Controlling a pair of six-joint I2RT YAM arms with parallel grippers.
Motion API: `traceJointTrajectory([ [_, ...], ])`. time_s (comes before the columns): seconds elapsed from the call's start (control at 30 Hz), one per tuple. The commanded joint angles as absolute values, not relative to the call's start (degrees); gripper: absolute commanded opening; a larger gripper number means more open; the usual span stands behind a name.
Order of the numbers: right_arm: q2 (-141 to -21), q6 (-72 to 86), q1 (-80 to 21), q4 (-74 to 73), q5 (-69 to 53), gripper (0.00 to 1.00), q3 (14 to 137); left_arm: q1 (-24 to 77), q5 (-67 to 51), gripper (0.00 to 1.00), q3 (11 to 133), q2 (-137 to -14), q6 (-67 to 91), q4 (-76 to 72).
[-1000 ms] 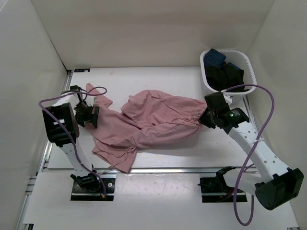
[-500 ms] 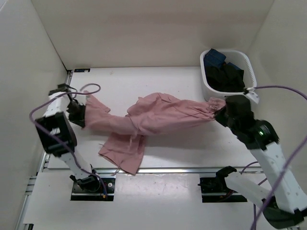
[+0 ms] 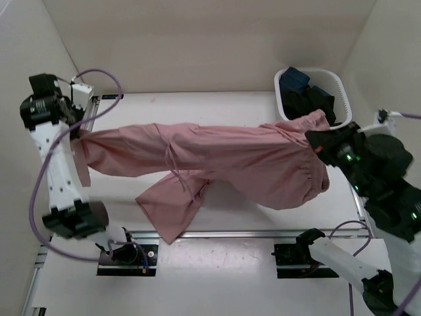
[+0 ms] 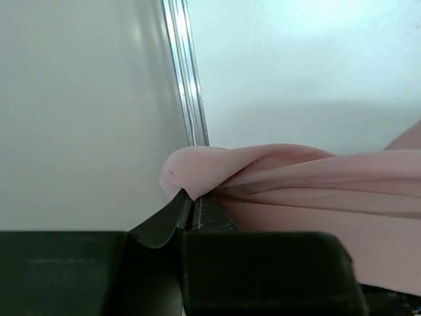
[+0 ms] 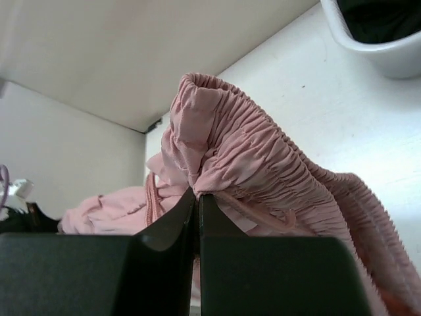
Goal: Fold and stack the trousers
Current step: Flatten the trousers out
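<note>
Trousers (image 3: 217, 155) stretched over the bench (image 3: 197, 108), long axis 9-to-3 o'clock.
Left tool (image 4: 195, 204) clamped on leg end at 9, right tool (image 5: 198, 197) clamped on gathered waist at 3 (second leg droops toward 6).

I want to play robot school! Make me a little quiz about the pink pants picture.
1. True or false: the left gripper and the right gripper are both shut on the pink trousers.
2. Which part does the right gripper pinch? A) a leg hem B) the gathered waist C) nothing
3. Fill in: the dark clothes lie in a white ____.
Key: 1 true; 2 B; 3 basket.
</note>
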State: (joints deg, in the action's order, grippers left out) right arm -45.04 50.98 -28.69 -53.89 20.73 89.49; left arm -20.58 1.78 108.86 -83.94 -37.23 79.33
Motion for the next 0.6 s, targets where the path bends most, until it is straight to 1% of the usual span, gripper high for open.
traceJointTrajectory([
  [0.0, -56.1, 44.0, -27.9, -47.9, 29.2, 0.0, 91.7, -19.4, 11.1, 0.14, 118.4, -99.8, -37.7, 74.8],
  [0.1, -64.5, 41.6, -26.2, -47.9, 36.8, 0.0, 92.5, -15.0, 11.1, 0.14, 123.3, -108.9, -36.6, 74.8],
  [0.13, -70.3, 41.6, -25.3, -47.2, 38.0, 0.0, 94.2, -13.5, 12.5, 0.14, 124.9, -115.0, -36.6, 74.8],
  [0.17, -73.4, 41.6, -24.0, -48.1, 38.7, 0.0, 95.5, -12.0, 14.0, 0.14, 124.9, -117.9, -36.6, 74.8],
  [0.2, -79.4, 42.4, -20.7, -48.9, 38.7, 0.0, 96.9, -9.3, 16.6, 0.14, 125.8, -120.8, -37.1, 73.6],
  [0.23, -82.1, 43.3, -19.2, -49.9, 38.7, 0.0, 98.4, -8.0, 17.9, 0.15, 127.9, -126.4, -37.1, 72.8],
  [0.27, -84.7, 44.7, -17.8, -52.4, 39.2, 0.0, 100.6, -7.1, 18.8, 0.17, 129.4, -129.1, -37.1, 72.3],
  [0.3, -88.4, 46.3, -15.2, -53.0, 39.2, 0.0, 100.6, -6.2, 19.7, 0.25, 131.4, -131.5, -36.4, 72.2],
  [0.33, -89.7, 46.3, -14.2, -53.0, 39.2, 0.0, 101.2, -4.8, 21.9, 0.35, 134.7, -135.4, -36.4, 71.5],
  [0.37, -90.5, 46.3, -13.6, -52.1, 37.8, 0.15, 101.2, -4.1, 23.0, 0.48, 135.9, -136.5, -35.5, 70.9],
  [0.4, -91.1, 45.1, -13.1, -51.2, 36.6, 0.26, 100.6, -4.1, 23.9, 0.62, 136.4, -136.5, -34.7, 70.9],
  [0.43, -91.1, 42.0, -13.1, -50.4, 35.1, 0.38, 100.6, -3.3, 23.2, 0.83, 136.4, -136.5, -33.3, 70.4],
  [0.47, -91.1, 40.5, -13.1, -50.4, 33.5, 0.5, 100.6, -3.3, 21.9, 0.88, 133.7, -132.8, -32.7, 70.4],
  [0.5, -91.1, 39.6, -13.1, -50.4, 32.2, 0.7, 100.6, -3.3, 20.1, 0.92, 131.3, -130.1, -32.2, 70.4],
  [0.53, -90.5, 38.9, -13.1, -51.2, 30.4, 0.75, 100.6, -3.3, 15.7, 0.93, 128.4, -127.0, -32.2, 70.4],
  [0.57, -89.8, 38.2, -13.1, -52.2, 30.4, 0.76, 99.8, -3.3, 13.2, 0.93, 120.8, -119.7, -32.2, 70.4],
])
